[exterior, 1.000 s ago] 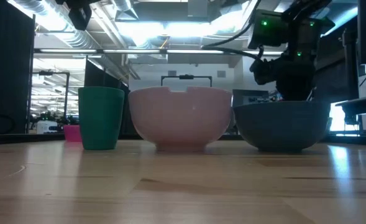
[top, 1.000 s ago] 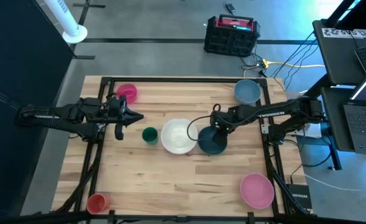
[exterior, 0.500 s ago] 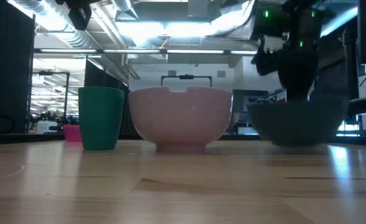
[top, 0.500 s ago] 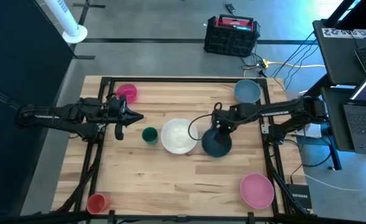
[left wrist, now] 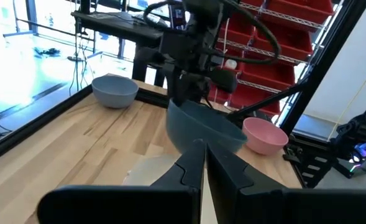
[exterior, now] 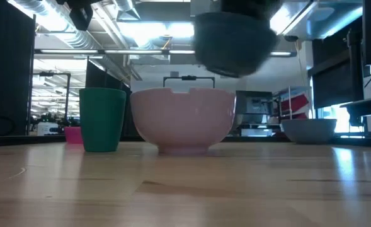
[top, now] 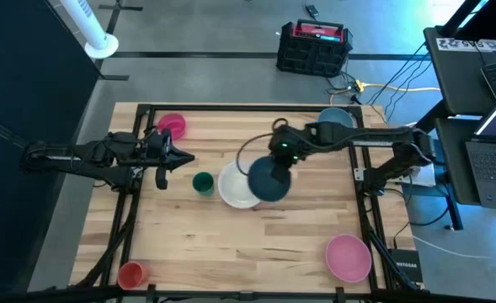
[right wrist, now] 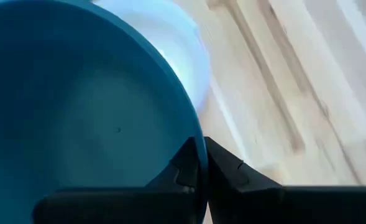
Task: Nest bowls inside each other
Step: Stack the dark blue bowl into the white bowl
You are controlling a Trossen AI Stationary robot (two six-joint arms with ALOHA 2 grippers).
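I am carrying the dark blue bowl [top: 269,178] through the air with my right gripper [top: 279,155], jaws pinched tight on its rim, as the right wrist view shows. It is hanging clear of the desk [top: 256,244], overlapping the right side of the white bowl [top: 235,185] near the desk's middle. To do this well, I am judging that I should centre the blue bowl fully over the white one before lowering, keep it level so the base drops in flat, and release only once it is seated; letting go off-centre could tip it against the white rim or knock the green cup [top: 202,183] just beside it. My left gripper [top: 180,157] is waiting closed and empty toward the desk's left edge. The grey-blue bowl [top: 334,124] is sitting at the far right corner, the pale pink bowl [top: 348,257] at the near right corner, the magenta bowl [top: 173,126] by the far left corner.
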